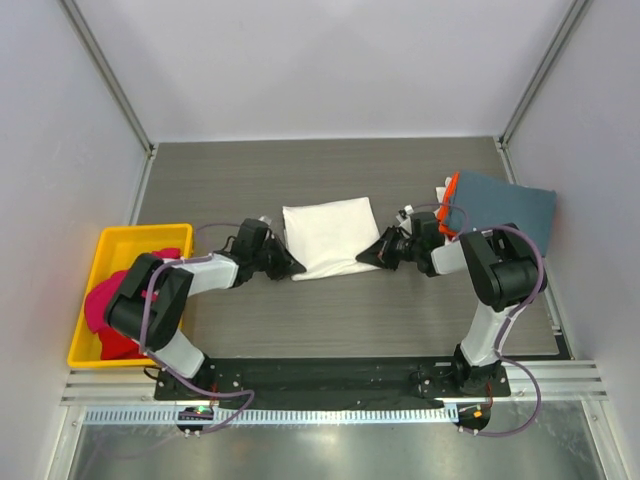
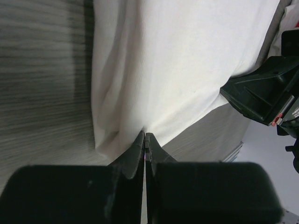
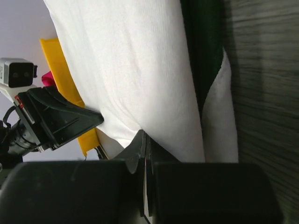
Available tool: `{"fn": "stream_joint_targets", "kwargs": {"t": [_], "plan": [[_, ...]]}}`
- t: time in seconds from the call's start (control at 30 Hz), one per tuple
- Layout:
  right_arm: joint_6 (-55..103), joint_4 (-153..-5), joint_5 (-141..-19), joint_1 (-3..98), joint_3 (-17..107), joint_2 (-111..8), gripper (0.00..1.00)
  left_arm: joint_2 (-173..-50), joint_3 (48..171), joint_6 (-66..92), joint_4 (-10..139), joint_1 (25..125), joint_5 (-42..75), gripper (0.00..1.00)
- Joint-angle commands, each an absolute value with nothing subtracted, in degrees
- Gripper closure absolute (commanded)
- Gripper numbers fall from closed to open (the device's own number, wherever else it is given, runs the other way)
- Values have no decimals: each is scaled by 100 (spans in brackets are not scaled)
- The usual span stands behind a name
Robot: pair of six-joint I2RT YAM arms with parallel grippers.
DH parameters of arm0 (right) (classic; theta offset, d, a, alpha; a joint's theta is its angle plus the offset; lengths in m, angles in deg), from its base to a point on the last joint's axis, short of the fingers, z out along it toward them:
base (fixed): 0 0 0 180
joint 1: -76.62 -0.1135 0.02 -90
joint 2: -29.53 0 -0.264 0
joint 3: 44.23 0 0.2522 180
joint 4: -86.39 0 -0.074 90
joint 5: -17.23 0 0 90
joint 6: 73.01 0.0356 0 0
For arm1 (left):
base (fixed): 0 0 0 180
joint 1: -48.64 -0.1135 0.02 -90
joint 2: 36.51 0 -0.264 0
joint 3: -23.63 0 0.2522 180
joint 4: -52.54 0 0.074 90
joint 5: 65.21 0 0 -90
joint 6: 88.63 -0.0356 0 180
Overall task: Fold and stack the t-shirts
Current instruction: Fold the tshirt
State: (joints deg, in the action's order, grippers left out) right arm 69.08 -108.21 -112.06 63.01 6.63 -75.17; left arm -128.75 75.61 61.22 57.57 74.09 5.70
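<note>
The cream-white t-shirt [image 1: 328, 235] lies folded in a rough rectangle at the table's middle. My left gripper [image 1: 296, 270] is shut on its near-left corner; in the left wrist view [image 2: 145, 135] the cloth [image 2: 177, 60] creases into the closed tips. My right gripper [image 1: 362, 260] is shut on the near-right corner; in the right wrist view [image 3: 144, 135] the cloth [image 3: 126, 60] runs into the tips. A dark green sleeve [image 3: 203, 46] shows in a fold. A slate-blue shirt [image 1: 505, 205] lies on an orange one [image 1: 451, 190] at the right. A red shirt [image 1: 105, 305] sits in the bin.
A yellow plastic bin [image 1: 100, 260] stands at the table's left edge and also shows in the right wrist view [image 3: 60, 79]. White walls close in the back and sides. The arms' black base plate [image 1: 330, 375] runs along the near edge.
</note>
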Motion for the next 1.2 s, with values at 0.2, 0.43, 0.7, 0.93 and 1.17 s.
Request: {"fn": "stream_joint_targets", "kwargs": {"t": [0.2,0.43,0.7,0.93,1.17], "plan": [[6287,-9542,-10257,6449,548,-6742,99,-11570,6947,5692,6471,6982,1284,100],[5533,-8382,-9510,6414,785,-5566,78,-11016,7263,5288,7298,6947,1662,99],[4740,-7283,-8701,6405,2023,-5624,30,-11253,8123,5164,7633,7017,2004,43],[4546,-7089,-8779,6423,3280,-6933,5,-12008,8652,5120,7255,7017,2330,30],[4652,-7115,-9148,6423,4369,-8111,20,-12992,9222,5243,6930,7008,2427,18]]}}
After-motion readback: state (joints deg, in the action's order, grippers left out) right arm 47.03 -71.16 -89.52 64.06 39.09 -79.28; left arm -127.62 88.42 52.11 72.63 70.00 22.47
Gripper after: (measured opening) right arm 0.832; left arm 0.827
